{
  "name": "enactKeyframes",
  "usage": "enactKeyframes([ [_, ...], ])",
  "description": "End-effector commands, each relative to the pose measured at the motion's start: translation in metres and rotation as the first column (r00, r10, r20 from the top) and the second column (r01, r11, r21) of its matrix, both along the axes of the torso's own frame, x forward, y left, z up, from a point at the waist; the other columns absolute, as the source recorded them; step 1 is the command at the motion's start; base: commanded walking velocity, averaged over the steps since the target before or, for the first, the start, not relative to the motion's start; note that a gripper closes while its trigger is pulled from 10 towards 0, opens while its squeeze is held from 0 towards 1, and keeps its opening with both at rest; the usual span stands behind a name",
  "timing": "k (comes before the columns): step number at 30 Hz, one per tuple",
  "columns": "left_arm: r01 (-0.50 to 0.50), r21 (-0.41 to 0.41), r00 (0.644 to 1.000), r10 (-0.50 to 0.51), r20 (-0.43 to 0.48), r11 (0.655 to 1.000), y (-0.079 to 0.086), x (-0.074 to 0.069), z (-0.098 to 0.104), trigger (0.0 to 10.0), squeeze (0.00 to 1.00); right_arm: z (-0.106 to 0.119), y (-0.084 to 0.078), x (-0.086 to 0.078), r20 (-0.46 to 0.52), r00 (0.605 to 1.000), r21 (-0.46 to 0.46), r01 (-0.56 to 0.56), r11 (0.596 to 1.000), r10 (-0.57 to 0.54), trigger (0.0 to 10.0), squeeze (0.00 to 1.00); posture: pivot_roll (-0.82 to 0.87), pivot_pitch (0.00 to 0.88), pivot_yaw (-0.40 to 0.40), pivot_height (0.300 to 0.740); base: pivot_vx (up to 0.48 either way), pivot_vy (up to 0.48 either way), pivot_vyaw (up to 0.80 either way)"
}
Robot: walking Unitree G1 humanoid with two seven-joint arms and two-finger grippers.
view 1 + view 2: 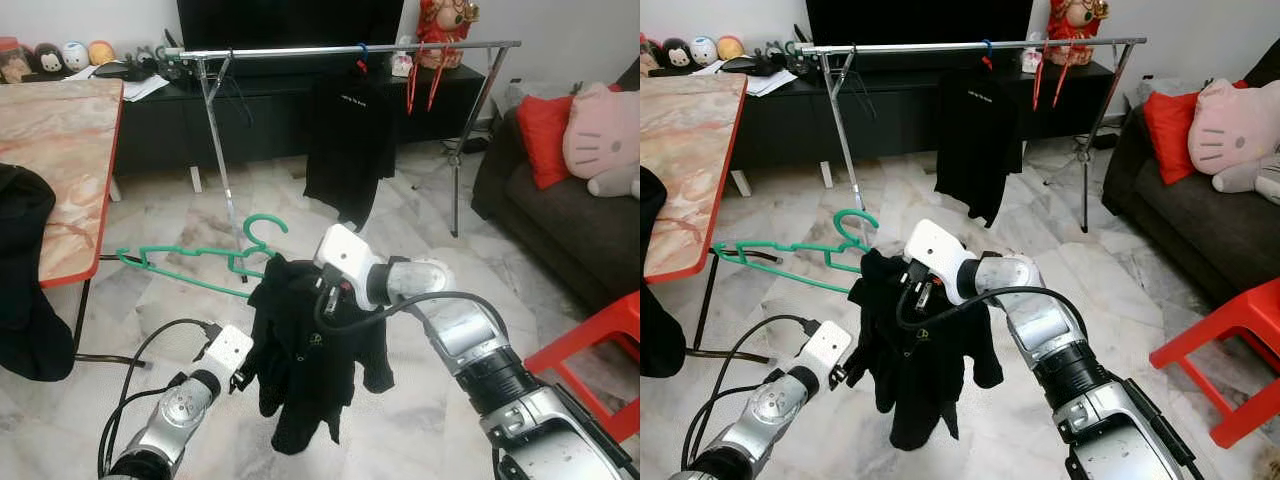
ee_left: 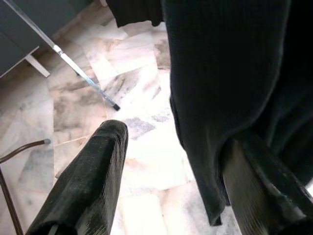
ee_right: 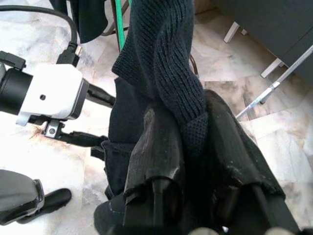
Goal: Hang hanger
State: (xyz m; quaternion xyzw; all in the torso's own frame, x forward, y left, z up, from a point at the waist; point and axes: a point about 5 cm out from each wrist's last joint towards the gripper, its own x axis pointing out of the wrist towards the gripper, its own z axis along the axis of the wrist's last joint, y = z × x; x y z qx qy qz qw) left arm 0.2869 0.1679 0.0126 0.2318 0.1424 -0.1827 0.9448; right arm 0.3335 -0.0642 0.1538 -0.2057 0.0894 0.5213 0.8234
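Note:
A green hanger (image 1: 190, 260) hangs level in front of me, its hook (image 1: 262, 225) pointing up. A black knit garment (image 1: 310, 360) is draped from its right end. My right gripper (image 3: 188, 117) is shut on a bunched fold of that garment near the top. My left gripper (image 2: 176, 137) is open low at the garment's left edge, with the hem hanging between its wide-spread fingers (image 2: 98, 161). The metal clothes rack rail (image 1: 340, 49) runs across the back of the room. It carries a black shirt (image 1: 348, 140) and red hangers (image 1: 420, 75).
A marble-topped table (image 1: 60, 150) with a red edge stands at left, with dark cloth (image 1: 25, 280) hanging off it. A dark sofa (image 1: 570, 220) with cushions is at right, and a red stool (image 1: 600, 340) is near my right arm. A black TV cabinet (image 1: 260, 110) lies behind the rack.

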Motion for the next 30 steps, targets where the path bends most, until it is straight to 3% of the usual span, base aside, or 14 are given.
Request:
enactKeyframes([
  [1,-0.008,-0.014,1.000,0.008,-0.007,1.000,-0.003,0.002,0.000,10.0,0.00,0.012,0.005,-0.002,0.043,0.999,0.024,-0.030,0.999,0.029,0.0,0.00,-0.02,0.000,-0.109,0.740,0.000,0.000,0.00],
  [9,0.002,-0.020,0.997,-0.003,-0.073,1.000,-0.011,-0.005,-0.011,10.0,0.00,0.019,0.010,-0.004,0.054,0.997,0.045,-0.048,0.998,0.046,0.0,0.00,-0.02,0.000,-0.110,0.740,0.000,0.000,0.00],
  [10,-0.001,-0.016,0.997,-0.001,-0.078,1.000,-0.011,-0.005,-0.012,8.9,0.00,0.019,0.009,-0.004,0.055,0.997,0.045,-0.048,0.998,0.045,0.0,0.00,-0.02,0.000,-0.110,0.740,0.000,0.000,0.00],
  [12,-0.004,-0.013,0.996,0.003,-0.084,1.000,-0.011,-0.005,-0.013,8.9,0.00,0.020,0.009,-0.004,0.056,0.997,0.045,-0.047,0.998,0.044,0.0,0.00,-0.02,0.000,-0.110,0.740,0.000,0.000,0.00],
  [13,-0.016,-0.011,0.996,0.015,-0.090,1.000,-0.010,-0.006,-0.014,0.0,0.00,0.020,0.009,-0.004,0.057,0.997,0.045,-0.046,0.998,0.044,0.0,0.00,-0.02,0.000,-0.110,0.740,0.000,0.000,0.00],
  [30,-0.059,0.013,0.992,0.060,-0.113,0.998,-0.003,-0.009,-0.019,0.0,0.00,0.021,0.010,-0.004,0.064,0.997,0.039,-0.041,0.998,0.039,0.0,0.00,-0.03,0.000,-0.107,0.740,0.000,0.000,0.00],
])
